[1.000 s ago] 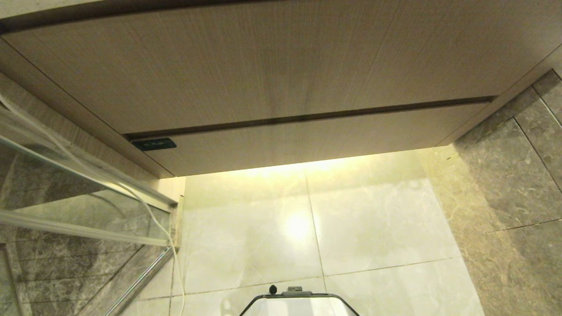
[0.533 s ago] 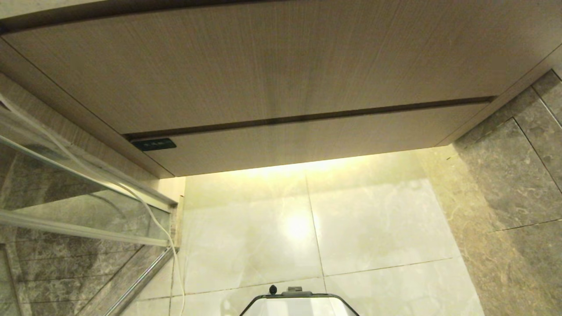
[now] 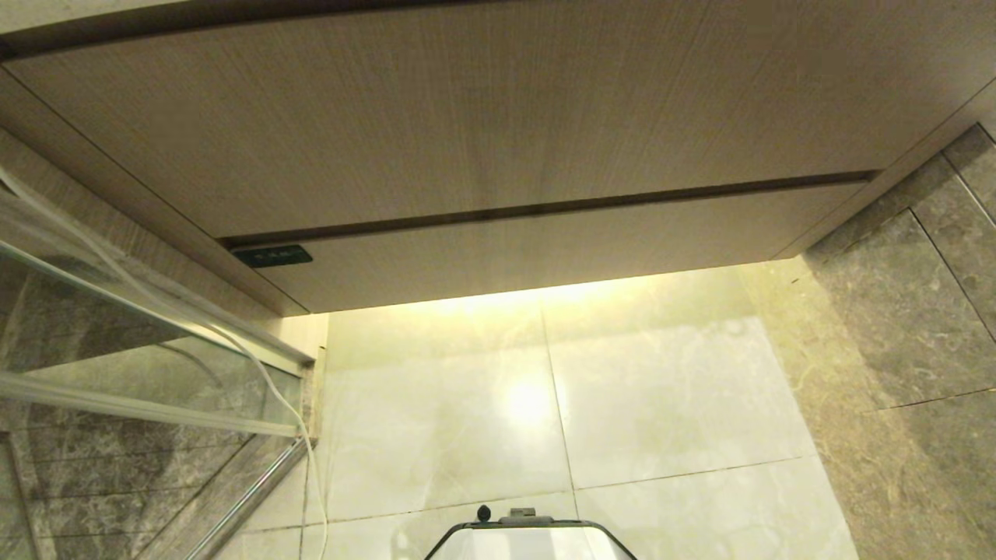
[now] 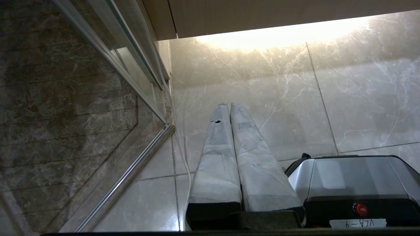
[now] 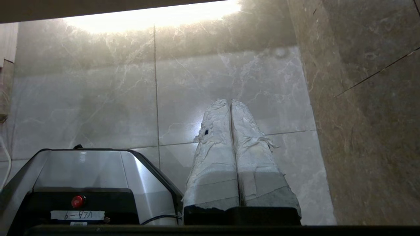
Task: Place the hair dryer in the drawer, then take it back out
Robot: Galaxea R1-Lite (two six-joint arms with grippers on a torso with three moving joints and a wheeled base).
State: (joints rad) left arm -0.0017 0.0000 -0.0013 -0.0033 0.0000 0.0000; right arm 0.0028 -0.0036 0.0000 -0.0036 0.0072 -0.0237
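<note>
Nothing has moved since the earlier head frames. The drawer (image 3: 537, 249) sits flush under the taller panel; the hair dryer is out of sight. Left claw (image 4: 228, 106) and right claw (image 5: 228, 102) hang together, empty. Its hard, probably slick, light shell suggests gripping the handle

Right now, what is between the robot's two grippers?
The robot's silver base sits between the left gripper and the right gripper; both wrist views show it, over pale floor tiles.

Left gripper (image 4: 229, 105) and right gripper (image 5: 229, 101) hang closed, pointing forward and slightly down.
</note>
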